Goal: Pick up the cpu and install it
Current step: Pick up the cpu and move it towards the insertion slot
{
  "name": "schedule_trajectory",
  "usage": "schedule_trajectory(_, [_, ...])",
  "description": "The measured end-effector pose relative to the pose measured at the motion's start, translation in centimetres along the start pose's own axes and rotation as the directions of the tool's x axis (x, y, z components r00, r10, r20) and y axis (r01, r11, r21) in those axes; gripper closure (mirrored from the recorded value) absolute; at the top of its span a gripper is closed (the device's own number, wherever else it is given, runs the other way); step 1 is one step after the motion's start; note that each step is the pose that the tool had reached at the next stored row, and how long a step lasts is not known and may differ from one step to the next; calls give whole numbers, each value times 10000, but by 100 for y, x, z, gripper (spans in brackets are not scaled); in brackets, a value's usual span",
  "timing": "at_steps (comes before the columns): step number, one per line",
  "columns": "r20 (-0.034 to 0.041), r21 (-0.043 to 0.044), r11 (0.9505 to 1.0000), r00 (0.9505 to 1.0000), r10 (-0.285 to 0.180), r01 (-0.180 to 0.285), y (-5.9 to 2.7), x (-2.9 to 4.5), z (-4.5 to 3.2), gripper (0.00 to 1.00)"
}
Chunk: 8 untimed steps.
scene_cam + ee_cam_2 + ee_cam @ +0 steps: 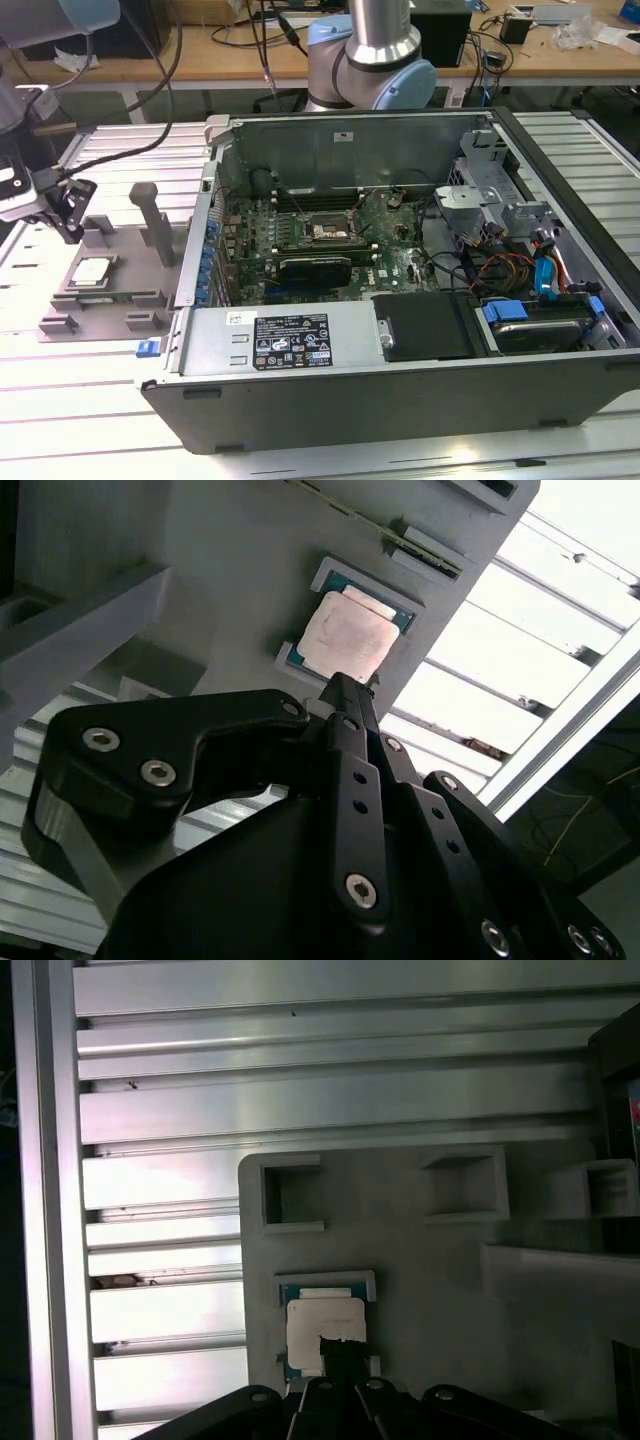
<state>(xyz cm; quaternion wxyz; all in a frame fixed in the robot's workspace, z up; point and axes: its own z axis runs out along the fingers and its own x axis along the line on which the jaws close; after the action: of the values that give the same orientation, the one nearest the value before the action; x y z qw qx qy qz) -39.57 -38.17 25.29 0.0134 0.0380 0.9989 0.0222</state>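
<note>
The cpu (pixel 92 270) is a small square chip with a pale silver top. It lies flat in a recess of the grey plastic tray (pixel 135 275) at the exterior view's left, outside the computer case. My gripper (pixel 68 228) hangs just above and behind it, shut, with nothing between its fingers. In both wrist views the black fingertips meet in a point at the edge of the cpu (pixel 345 635) (pixel 322 1318), still apart from it. The dark socket (pixel 330 232) sits on the motherboard in the middle of the case.
The open computer case (pixel 300 340) lies on its side on a ribbed metal table (pixel 80 400), with drives and cables at the exterior view's right. Upright posts (pixel 150 215) rise from the tray beside the gripper. The arm's base (pixel 370 60) stands behind the case.
</note>
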Motion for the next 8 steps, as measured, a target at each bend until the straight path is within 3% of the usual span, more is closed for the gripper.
schedule_trajectory(3, [0, 0, 10000, 10000, 0, 0, -5, 3, 109, 89])
schedule_trajectory(8, [-9, 2, 10000, 10000, 0, 0, -7, 6, 203, 89])
